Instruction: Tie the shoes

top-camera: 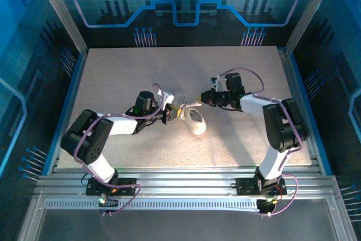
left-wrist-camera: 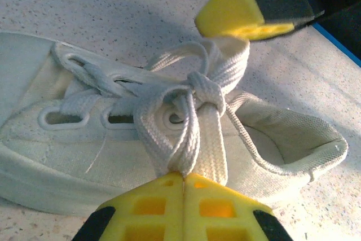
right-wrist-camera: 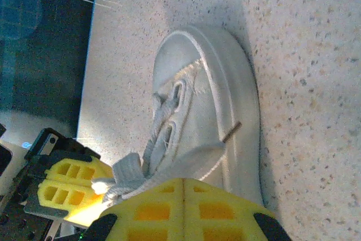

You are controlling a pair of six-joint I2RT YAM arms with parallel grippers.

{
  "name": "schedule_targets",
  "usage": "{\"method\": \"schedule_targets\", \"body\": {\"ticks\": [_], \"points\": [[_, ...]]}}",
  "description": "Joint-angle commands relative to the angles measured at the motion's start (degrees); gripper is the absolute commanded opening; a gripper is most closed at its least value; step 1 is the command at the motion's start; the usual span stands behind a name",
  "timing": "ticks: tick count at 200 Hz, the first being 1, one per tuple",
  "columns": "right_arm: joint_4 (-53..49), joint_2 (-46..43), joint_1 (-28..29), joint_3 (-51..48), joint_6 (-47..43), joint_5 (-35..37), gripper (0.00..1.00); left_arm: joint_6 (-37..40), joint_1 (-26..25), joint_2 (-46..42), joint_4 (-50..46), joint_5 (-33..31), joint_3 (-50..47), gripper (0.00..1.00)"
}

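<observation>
Yellow ribbed fingers of the left gripper [left-wrist-camera: 184, 179] are sitting closest to the left wrist lens, pressed together and pinching two strands of the flat white laces [left-wrist-camera: 197, 139] just beneath the knot. Small white low-top sneaker [left-wrist-camera: 84, 139] is lying sole-down on the speckled grey table [left-wrist-camera: 113, 4], toe toward picture-left, heel collar gaping at right. Right gripper [left-wrist-camera: 243, 15] is biting the opposite loop from above. The two are likely hauling apart to cinch the knot.

Right wrist view: its own yellow fingers are meeting flush, clamping a lace strand coming off the tongue. One dark-tipped lace end [right-wrist-camera: 231, 131] is trailing loose over the sneaker's side. Toe is pointing up the picture, away from the jaws.

Top view: sneaker is resting mid-table between both arms, grippers converging over its lacing. Long axis is running diagonally, toe apparently aiming far-left and heel near-right, so each arm is pulling roughly across it.
</observation>
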Motion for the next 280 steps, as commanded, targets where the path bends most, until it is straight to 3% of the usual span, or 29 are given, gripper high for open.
{"method": "schedule_targets", "body": {"ticks": [1,49,99,158,216,280], "points": [[-10.1,-1.3,0.8,5.0,-7.0,3.7,0.0,1.0,-0.7,-1.8,-6.1,0.1,2.5,0.0],[-17.5,2.2,1.2,11.2,-12.6,7.4,0.0,0.1,-1.0,-1.9,-11.6,-2.0,2.9,0.0],[-18.4,4.5,1.9,11.7,-14.3,8.6,0.0,-1.5,-0.9,-3.1,-15.0,-4.6,0.8,0.0],[-21.1,7.0,2.0,12.2,-17.9,11.5,0.0,-2.8,-0.9,-3.0,-14.3,-4.0,-1.1,0.0],[-25.8,9.1,2.2,15.3,-23.0,18.8,0.0,-3.2,-1.0,-2.7,-13.7,-3.5,-1.7,0.0],[-26.9,10.6,2.8,18.2,-25.0,19.1,0.0,-3.5,-1.0,-3.4,-13.9,-4.2,-2.6,0.0]]}}
